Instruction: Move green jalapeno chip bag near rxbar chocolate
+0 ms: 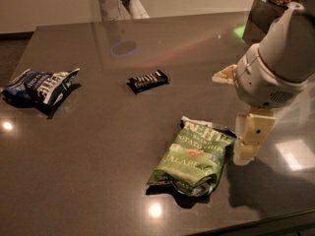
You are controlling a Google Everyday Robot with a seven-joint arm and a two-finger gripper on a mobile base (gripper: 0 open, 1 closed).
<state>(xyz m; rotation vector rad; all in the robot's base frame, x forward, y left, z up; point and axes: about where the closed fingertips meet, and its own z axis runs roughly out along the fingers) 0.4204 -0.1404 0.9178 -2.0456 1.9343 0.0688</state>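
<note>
The gripper [248, 141] — fully open — sits at three o'clock of the green jalapeno chip bag [193, 157]; an edge-only pinch could drop it short of the rxbar chocolate [147, 81].

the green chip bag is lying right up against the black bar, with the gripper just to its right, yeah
Not quite. The camera view shows the green chip bag lying apart from the black bar, with bare table between them. The gripper is just to the bag's right, as you said.
</note>
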